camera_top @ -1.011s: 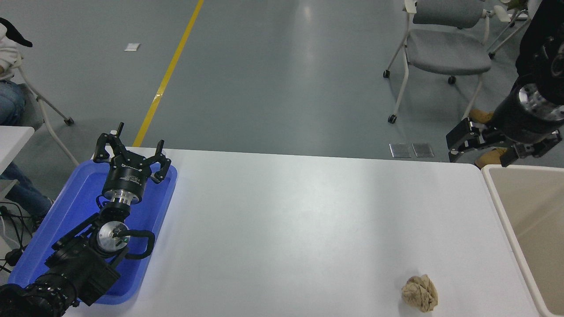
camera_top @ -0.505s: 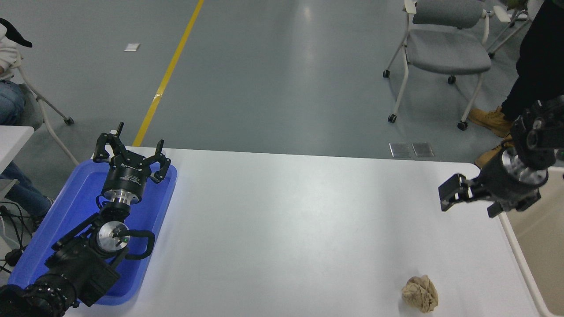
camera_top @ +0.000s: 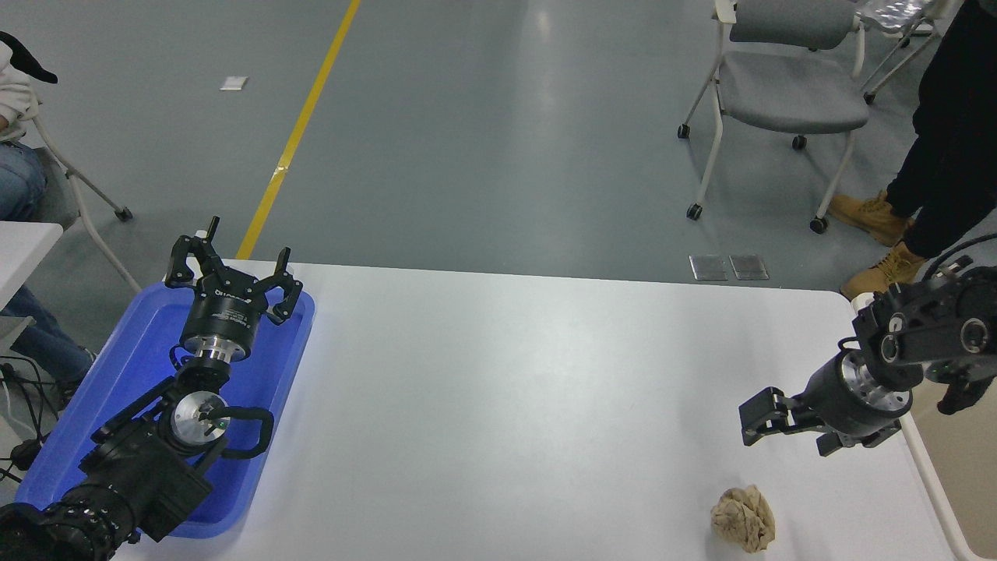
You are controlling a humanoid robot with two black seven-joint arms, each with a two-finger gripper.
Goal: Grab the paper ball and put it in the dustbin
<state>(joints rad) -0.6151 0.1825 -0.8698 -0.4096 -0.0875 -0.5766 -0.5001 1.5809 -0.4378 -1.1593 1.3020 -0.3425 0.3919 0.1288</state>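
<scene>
Parked at lower left over the blue tray (camera_top: 74,436): left gripper (camera_top: 234,269), jaws spread wide, holding nothing. On the white bench (camera_top: 506,389), near its front right corner: paper ball (camera_top: 743,518), lumpy and roundish, no clear long axis or heading. Just above and right of it: right gripper (camera_top: 783,425), pointing down, jaws apart and empty, clear of the ball. At far right edge: dustbin (camera_top: 931,487), rim only

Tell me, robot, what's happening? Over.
Right gripper above the paper ball, not touching. Left gripper parked over blue tray. Nothing between them.
</scene>
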